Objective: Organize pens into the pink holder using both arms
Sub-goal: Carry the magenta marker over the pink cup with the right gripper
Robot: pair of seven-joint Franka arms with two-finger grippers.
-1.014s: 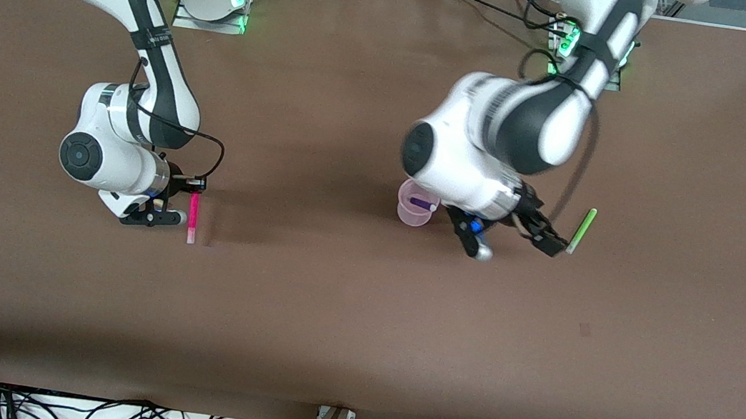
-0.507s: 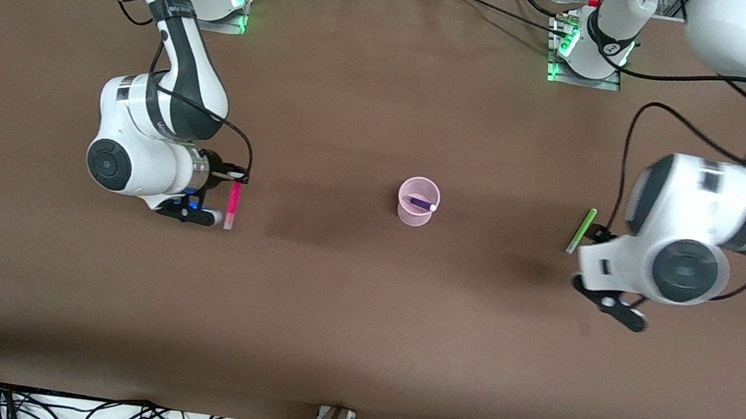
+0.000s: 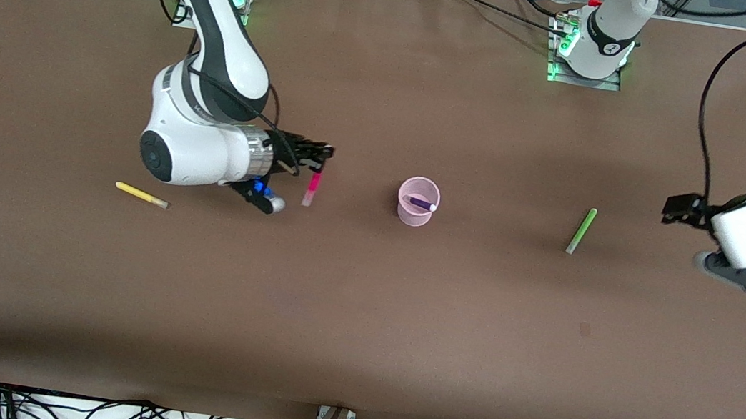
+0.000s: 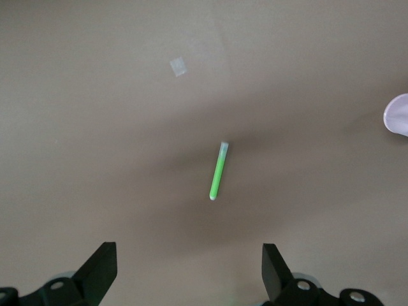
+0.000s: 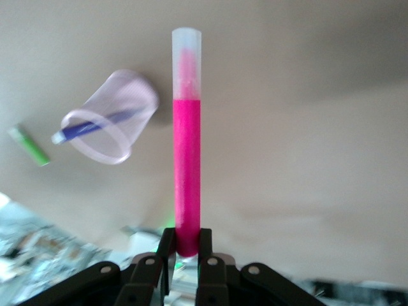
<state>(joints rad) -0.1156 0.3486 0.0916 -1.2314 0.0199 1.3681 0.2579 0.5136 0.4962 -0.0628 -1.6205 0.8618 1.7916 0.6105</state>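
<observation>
My right gripper point(image 3: 317, 159) is shut on the magenta-pink pen point(image 3: 311, 189) and holds it in the air beside the pink holder point(image 3: 407, 215), toward the right arm's end. The right wrist view shows the gripper point(image 5: 186, 245) clamping the pen point(image 5: 187, 159). The holder point(image 5: 121, 95) stands upright with the purple pen point(image 3: 420, 203) in it. The light green pen point(image 3: 580, 231) lies on the table toward the left arm's end. My left gripper point(image 3: 680, 207) is open and empty in the air past it point(image 4: 218, 172). The yellow pen point(image 3: 141, 195) lies by the right arm's wrist.
A small pale mark point(image 3: 586, 329) is on the brown table, nearer the front camera than the green pen. Cables point(image 3: 101, 412) run along the table's near edge. The arm bases point(image 3: 585, 50) stand at the edge farthest from the camera.
My right gripper carried the magenta-pink pen toward the holder, uncovering the yellow pen. My left arm swung from the holder out past the green pen toward its end of the table.
</observation>
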